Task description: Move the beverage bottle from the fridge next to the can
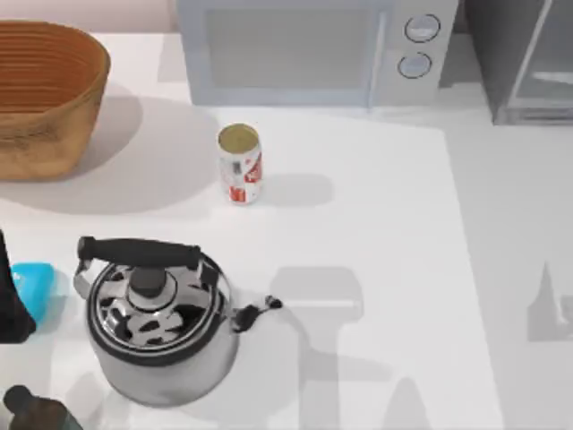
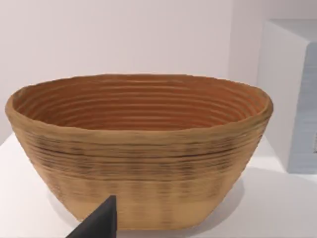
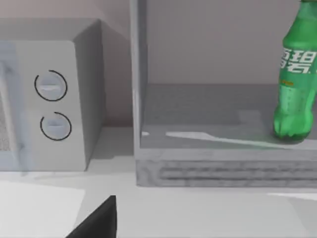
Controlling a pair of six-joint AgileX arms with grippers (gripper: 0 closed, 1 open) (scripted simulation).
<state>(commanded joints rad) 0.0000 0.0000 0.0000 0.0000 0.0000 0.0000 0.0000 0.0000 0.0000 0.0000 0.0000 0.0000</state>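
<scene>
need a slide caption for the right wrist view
Green beverage bottle standing upright on the fridge shelf, with the microwave beside the fridge.

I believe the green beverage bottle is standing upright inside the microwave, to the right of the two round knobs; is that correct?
Not quite: the beverage bottle stands upright inside the fridge, not the microwave. The right wrist view shows it on the fridge's shelf, beyond the microwave's two knobs.

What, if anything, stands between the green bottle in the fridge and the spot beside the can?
Nothing visible. The beverage bottle stands upright on the fridge shelf with its front open in the right wrist view. In the top view, the table is bare between the fridge and the can; the kettle sits nearer, off that line.
</scene>
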